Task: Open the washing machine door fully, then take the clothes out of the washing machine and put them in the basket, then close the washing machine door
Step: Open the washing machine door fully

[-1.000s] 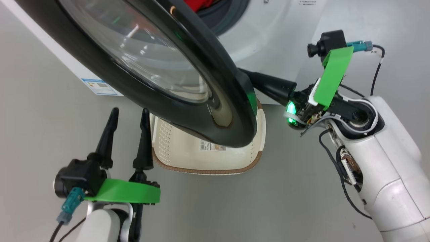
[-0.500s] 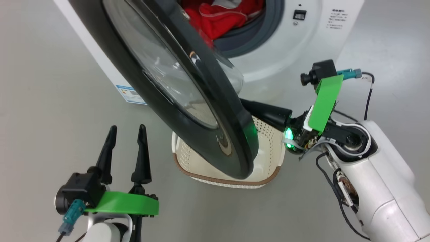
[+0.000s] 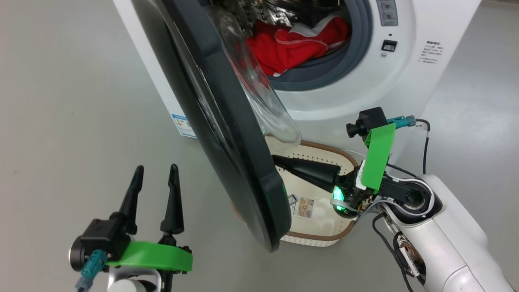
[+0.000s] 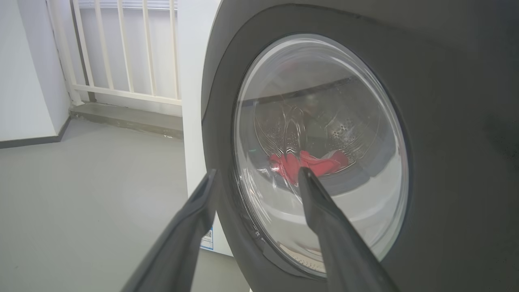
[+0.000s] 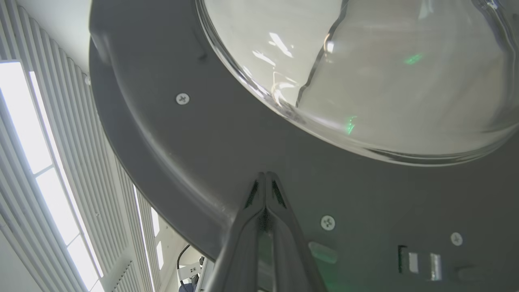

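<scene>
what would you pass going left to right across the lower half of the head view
left gripper → washing machine door → right gripper → green bracket → white forearm. The basket is left out because it overlaps the door and the right gripper.

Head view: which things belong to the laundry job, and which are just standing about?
Job: washing machine door, washing machine, red clothes, basket, shut right end effector, open left end effector.
Standing about: energy label, grey floor.
</scene>
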Available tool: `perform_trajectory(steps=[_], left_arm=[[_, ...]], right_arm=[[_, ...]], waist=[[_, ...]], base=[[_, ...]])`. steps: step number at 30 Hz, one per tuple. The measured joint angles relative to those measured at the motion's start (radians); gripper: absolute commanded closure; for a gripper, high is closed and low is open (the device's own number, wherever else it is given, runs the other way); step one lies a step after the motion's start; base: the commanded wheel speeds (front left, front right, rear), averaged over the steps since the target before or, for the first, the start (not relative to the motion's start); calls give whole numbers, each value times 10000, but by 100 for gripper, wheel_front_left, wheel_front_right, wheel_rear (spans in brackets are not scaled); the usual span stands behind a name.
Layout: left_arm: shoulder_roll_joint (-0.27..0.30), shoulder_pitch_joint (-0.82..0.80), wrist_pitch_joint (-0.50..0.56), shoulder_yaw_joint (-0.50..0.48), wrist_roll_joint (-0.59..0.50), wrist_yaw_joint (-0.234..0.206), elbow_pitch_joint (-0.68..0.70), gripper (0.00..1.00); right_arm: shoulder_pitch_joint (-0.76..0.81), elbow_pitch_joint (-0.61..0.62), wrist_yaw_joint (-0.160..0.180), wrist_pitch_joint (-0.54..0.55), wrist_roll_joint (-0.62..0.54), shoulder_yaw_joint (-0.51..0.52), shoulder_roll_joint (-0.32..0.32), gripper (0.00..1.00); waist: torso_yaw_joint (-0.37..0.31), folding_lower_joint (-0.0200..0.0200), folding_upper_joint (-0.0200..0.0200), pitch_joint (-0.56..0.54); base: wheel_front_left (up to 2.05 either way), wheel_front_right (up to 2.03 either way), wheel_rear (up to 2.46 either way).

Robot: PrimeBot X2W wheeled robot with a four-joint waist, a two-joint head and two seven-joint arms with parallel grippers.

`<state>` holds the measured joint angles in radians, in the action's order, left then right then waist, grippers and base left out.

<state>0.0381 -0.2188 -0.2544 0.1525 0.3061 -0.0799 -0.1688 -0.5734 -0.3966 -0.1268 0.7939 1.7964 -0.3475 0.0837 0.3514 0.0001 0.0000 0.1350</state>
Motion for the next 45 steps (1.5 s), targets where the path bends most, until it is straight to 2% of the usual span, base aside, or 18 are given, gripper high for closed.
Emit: perform_trajectory(steps=[30,45], left_arm=[[8,497,0,0,15,-75,-178,0],[12,574,2,4,13,-73,-249,0]], right_arm=[[419,-94,0,-17,169,-1062,-50,100],[419,-176,0,-163,255,-1476,-69,100]], waist=[[1465,-1,0,-719],[1654,0,0,-872]], base=[[0,0,0],[0,0,0]])
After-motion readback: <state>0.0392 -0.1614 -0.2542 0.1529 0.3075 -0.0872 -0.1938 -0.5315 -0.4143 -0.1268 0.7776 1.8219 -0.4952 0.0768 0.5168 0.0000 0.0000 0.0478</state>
